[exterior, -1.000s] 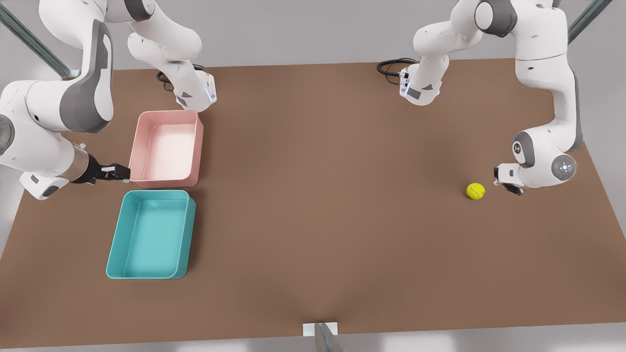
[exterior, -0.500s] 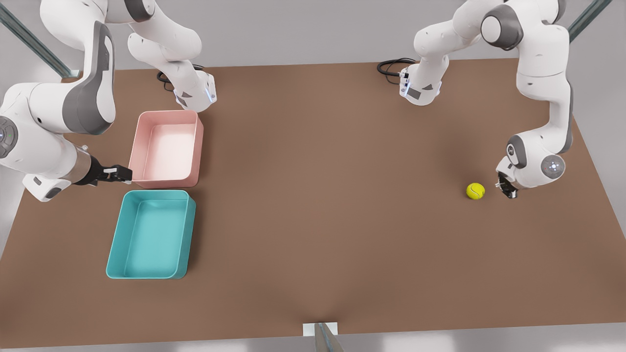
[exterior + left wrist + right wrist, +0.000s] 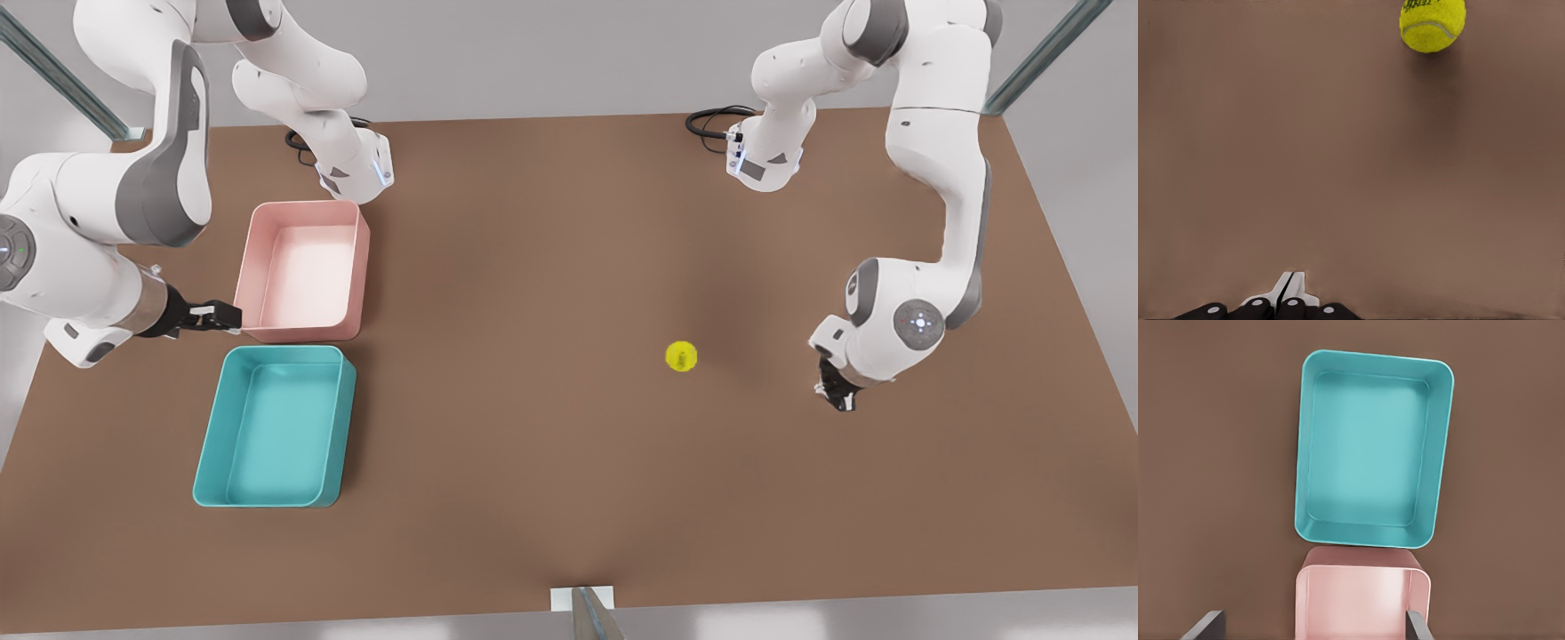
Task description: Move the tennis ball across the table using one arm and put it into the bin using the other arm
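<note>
The tennis ball (image 3: 681,356) lies free on the brown table (image 3: 533,267), a little to the front view's right of centre, and looks blurred. In the left wrist view the tennis ball (image 3: 1432,23) sits well ahead of my left gripper (image 3: 1290,283), whose fingers are shut and empty. That left gripper (image 3: 836,396) hangs low over the table at the front view's right, apart from the ball. The teal bin (image 3: 213,427) stands empty at the front view's left. My right gripper (image 3: 218,316) waits open beside it, by the pink tray.
A pink tray (image 3: 302,206) stands directly behind the teal bin, almost touching it; the pink tray (image 3: 1365,568) is empty. Both arm bases and a black cable (image 3: 711,120) sit at the table's far edge. Bare tabletop stretches between ball and bins.
The ball has travelled from beside my left gripper toward the front view's left. My left gripper swept the same way behind it and a little nearer the front edge. The right arm stayed put.
</note>
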Tool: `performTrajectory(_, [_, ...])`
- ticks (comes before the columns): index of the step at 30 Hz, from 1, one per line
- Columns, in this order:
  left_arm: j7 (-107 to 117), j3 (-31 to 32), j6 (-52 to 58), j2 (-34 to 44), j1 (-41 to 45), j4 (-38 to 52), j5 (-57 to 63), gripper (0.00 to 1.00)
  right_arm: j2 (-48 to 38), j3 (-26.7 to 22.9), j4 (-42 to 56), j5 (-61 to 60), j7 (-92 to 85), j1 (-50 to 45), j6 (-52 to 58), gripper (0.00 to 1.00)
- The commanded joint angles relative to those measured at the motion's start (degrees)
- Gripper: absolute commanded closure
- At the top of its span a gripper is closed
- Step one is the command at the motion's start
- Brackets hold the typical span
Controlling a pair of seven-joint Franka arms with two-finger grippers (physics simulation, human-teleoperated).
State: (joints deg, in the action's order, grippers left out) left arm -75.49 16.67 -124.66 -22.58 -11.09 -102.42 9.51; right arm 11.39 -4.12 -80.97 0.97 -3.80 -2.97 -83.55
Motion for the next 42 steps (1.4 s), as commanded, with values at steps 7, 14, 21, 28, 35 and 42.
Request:
performTrajectory(7, [76.81,-10.49,60.50,11.66,11.88,31.34,-8.89,0.76,-0.06,-0.01,0.03,-0.10,-0.33,0.07,0.06,0.00])
performTrajectory(14, [77.69,-11.48,60.23,9.13,13.29,30.79,-7.14,0.00,-0.06,-0.01,0.03,-0.01,-0.15,-0.02,0.06,0.00])
performTrajectory(21, [77.69,-11.39,57.42,7.90,13.20,30.62,-7.14,0.00,8.28,0.43,2.57,-7.83,17.23,-9.50,-6.01,0.00])
performTrajectory(28, [77.16,-11.39,57.42,7.90,12.06,30.62,-7.23,0.00,24.29,0.34,9.78,-7.48,60.83,-32.00,-24.19,0.00])
performTrajectory(35, [77.08,-11.39,57.51,7.55,11.97,30.53,-7.23,0.00,30.71,-0.01,2.93,-3.44,57.15,-31.13,-40.90,0.00])
performTrajectory(42, [77.08,-11.39,57.86,7.11,11.97,30.18,-7.23,0.00,30.18,0.08,-4.27,-3.26,57.68,-33.94,-49.16,0.00])
